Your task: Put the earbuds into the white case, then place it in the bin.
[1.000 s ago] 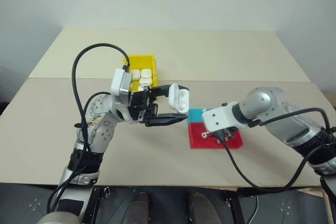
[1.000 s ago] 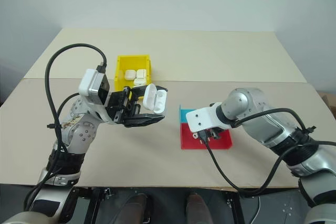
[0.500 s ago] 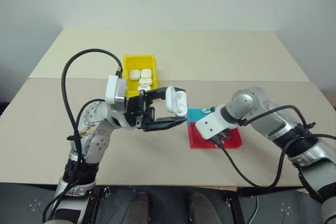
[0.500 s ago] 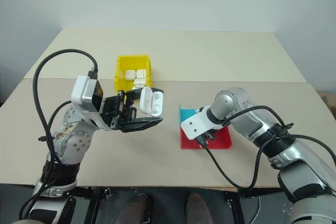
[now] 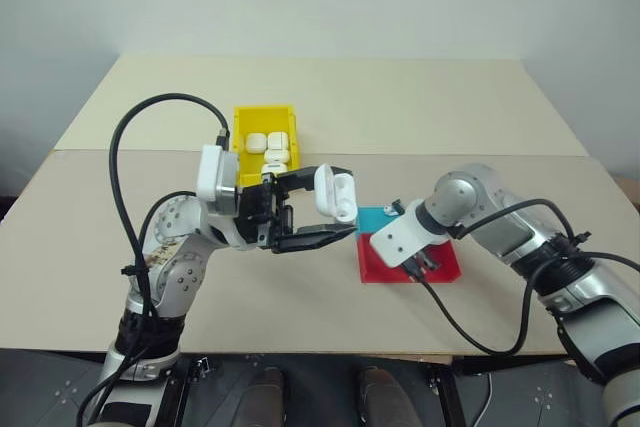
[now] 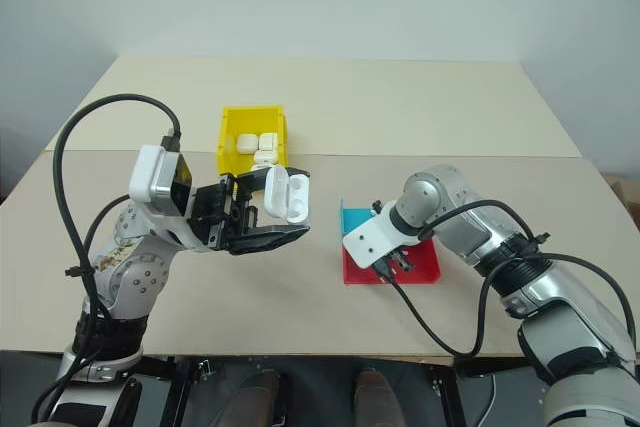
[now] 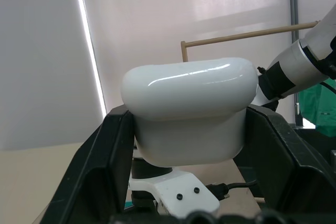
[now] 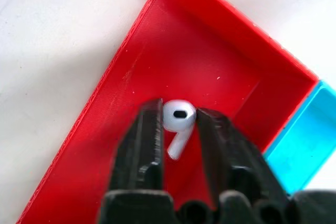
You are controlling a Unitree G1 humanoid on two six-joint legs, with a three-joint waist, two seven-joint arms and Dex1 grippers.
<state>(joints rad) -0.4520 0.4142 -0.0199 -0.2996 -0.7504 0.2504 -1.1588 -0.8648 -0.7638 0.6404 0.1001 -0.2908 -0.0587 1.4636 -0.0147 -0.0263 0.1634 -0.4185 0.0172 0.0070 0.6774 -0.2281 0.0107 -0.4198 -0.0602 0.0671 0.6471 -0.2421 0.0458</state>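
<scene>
My left gripper [image 5: 334, 205] is shut on the white case [image 5: 336, 193], holding it in the air over the table with its lid open; up close the case [image 7: 189, 114] sits squeezed between both black fingers. My right gripper [image 8: 179, 109] points down into the red tray [image 8: 210, 72], and its two fingers press on either side of one small white earbud [image 8: 178, 119] lying on the tray floor. In the head views that right gripper [image 5: 420, 265] is low over the red tray [image 5: 446, 269]. The yellow bin [image 5: 240, 132] stands behind the left arm.
Several white cases [image 5: 268, 147] lie inside the yellow bin. A shallow blue tray [image 5: 372, 219] adjoins the red tray on its far side. Black cables loop from both wrists over the beige table [image 5: 400, 107], which has open room at the back and right.
The right wrist has rolled and dipped into the red tray, and its fingers have narrowed onto the earbud. The left gripper keeps the case in much the same place.
</scene>
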